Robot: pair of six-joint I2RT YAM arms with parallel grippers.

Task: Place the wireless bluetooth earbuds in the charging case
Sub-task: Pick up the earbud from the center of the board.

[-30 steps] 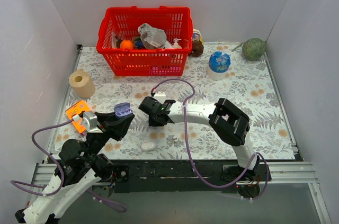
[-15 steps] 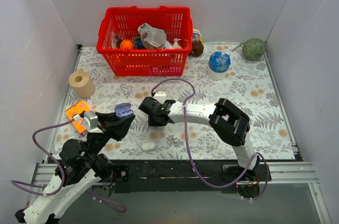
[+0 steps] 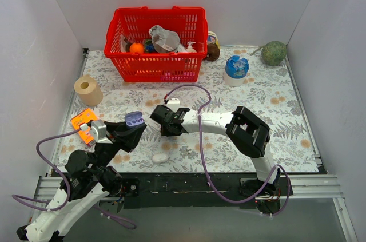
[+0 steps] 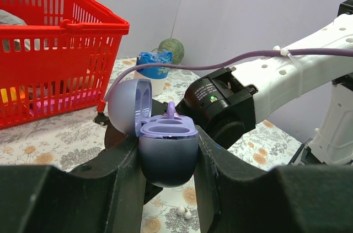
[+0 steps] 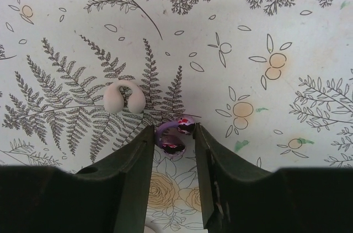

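Observation:
My left gripper (image 4: pixel 168 158) is shut on the blue-grey charging case (image 4: pixel 167 153) and holds it upright above the table with its lid open. The lavender insert with its wells faces up. A thin lavender piece (image 4: pixel 171 110) stands at the case's far rim. In the top view the case (image 3: pixel 133 119) sits just left of my right gripper (image 3: pixel 166 122). My right gripper (image 5: pixel 174 135) is part open around a purple earbud (image 5: pixel 175 134) with shiny dark ends, lying on the patterned cloth. Another purple earbud sits in the case.
A white hooked earbud (image 5: pixel 123 96) lies on the cloth beyond the right fingertips. A white oval case (image 3: pixel 160 157) lies near the front edge. A red basket (image 3: pixel 155 43), paper roll (image 3: pixel 88 89), orange card (image 3: pixel 83 122), blue-capped tub (image 3: pixel 236 69) and green ball (image 3: pixel 274 52) stand around.

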